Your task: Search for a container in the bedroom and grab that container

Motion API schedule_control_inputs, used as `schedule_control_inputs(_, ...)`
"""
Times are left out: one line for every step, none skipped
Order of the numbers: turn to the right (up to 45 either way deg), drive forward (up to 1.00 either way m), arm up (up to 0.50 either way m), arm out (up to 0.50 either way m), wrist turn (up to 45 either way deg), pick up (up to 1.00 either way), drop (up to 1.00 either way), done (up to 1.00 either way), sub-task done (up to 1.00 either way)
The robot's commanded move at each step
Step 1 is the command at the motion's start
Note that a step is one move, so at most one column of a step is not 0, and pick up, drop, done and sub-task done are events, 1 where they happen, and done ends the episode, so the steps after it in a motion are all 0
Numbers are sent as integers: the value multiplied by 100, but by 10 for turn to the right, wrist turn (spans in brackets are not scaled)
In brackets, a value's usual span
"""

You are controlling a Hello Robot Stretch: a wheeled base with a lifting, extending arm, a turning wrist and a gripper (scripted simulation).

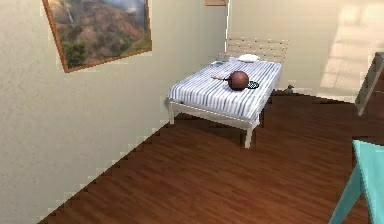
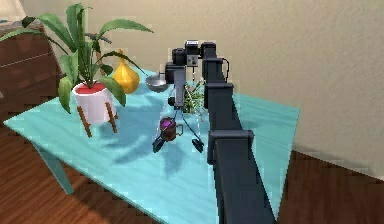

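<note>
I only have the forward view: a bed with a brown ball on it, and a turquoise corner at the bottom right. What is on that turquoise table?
Observer: In the arm side view, the turquoise table carries a leafy green plant in a white pot on a wooden stand.
Operator: Anything there that could pass for a container?
Observer: A small grey round bowl stands just right of a yellow pear-shaped vase, behind the plant.
Operator: And where is the pincer?
Observer: The pincer shows against the tabletop with a small purple object at its fingers. I cannot tell whether it holds anything.
</note>
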Motion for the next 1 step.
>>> schedule_control_inputs(0,0,0,0,450,0,0,0,0)
